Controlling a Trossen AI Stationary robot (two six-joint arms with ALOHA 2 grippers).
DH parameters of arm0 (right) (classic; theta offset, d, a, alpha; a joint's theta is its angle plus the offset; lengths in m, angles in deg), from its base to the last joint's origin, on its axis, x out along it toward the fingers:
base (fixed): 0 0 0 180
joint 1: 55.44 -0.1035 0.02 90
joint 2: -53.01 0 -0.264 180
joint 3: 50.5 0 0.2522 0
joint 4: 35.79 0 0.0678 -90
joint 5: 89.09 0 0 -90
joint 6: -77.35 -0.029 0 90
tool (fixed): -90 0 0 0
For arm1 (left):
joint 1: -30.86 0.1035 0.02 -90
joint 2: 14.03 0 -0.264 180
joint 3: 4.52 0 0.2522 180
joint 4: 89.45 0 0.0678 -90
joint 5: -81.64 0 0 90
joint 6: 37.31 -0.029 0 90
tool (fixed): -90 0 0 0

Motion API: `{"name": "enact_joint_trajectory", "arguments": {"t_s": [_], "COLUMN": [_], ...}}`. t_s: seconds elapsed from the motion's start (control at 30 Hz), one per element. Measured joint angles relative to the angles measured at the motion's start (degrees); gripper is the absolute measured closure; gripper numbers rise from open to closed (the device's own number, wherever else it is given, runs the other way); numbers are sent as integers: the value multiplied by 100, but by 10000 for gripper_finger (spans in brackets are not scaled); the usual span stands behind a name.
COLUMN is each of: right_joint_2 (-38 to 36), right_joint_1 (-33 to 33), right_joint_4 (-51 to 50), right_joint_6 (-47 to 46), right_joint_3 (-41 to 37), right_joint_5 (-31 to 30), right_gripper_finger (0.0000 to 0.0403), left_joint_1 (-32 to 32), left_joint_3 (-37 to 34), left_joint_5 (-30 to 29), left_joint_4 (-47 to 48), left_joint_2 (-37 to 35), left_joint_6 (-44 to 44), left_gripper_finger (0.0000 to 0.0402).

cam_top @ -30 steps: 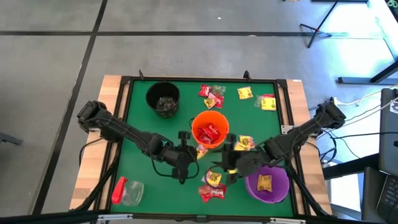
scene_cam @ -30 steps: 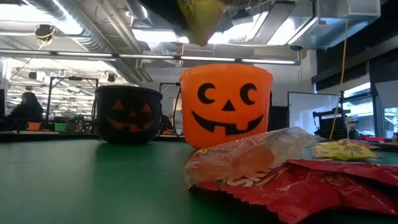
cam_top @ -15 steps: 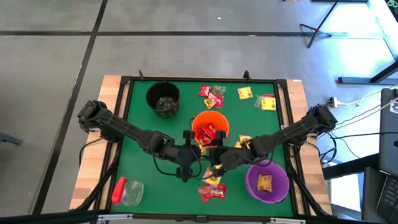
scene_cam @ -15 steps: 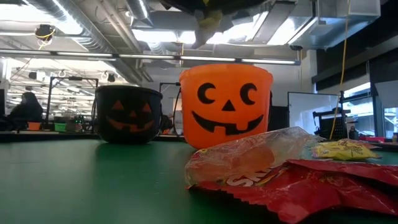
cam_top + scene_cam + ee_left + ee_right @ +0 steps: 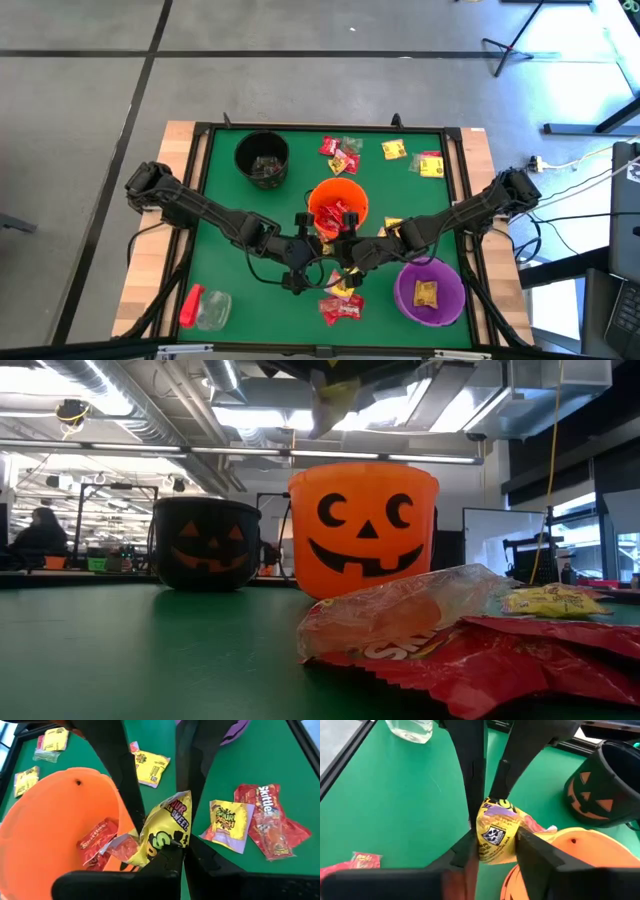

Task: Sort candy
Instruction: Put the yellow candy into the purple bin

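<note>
Between claws, crumpled yellow candy point(image 5: 165, 832).

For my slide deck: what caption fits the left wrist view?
Both hands meet on a yellow candy packet beside the orange bucket, with more candy lying on the green table.

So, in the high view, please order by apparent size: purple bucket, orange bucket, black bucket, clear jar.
1. Purple bucket.
2. Orange bucket and black bucket: they look nearly alike, and the arms hide part of the orange one, so I cannot rank them.
3. Clear jar.
</note>
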Motion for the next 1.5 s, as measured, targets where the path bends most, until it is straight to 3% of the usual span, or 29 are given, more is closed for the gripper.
{"name": "enact_joint_trajectory", "arguments": {"t_s": [0.13,0.27,0.47,0.57,0.73,0.9,1.03,1.2,1.33,1.5], "right_joint_2": [4,11,4,-129,-604,-1205,-1565,-1744,-1750,-1636], "right_joint_1": [-3,-1,13,-44,-255,-668,-1049,-1474,-1753,-1961], "right_joint_4": [-11,-12,-240,-654,-1399,-1869,-2385,-3688,-4510,-5019], "right_joint_6": [4,95,97,-89,-603,-921,-1787,-3705,-4610,-4951], "right_joint_3": [0,-3,-13,-17,-17,-15,-12,-9,-9,-10], "right_joint_5": [47,47,-47,11,585,1646,2475,3260,3137,2710], "right_gripper_finger": [341,376,387,384,383,382,382,382,382,381], "left_joint_1": [7,11,-48,-81,-224,-256,-197,-169,-165,-131], "left_joint_3": [0,11,20,25,28,27,-30,-207,-216,-216], "left_joint_5": [268,360,496,247,-111,-457,-513,-762,-825,-830], "left_joint_4": [5,137,294,539,763,668,625,337,234,-36], "left_joint_2": [0,-4,-40,-189,-514,-560,-535,-511,-514,-514], "left_joint_6": [-21,-19,-15,94,247,263,279,569,566,571], "left_gripper_finger": [398,370,292,259,231,231,232,232,232,232]}}
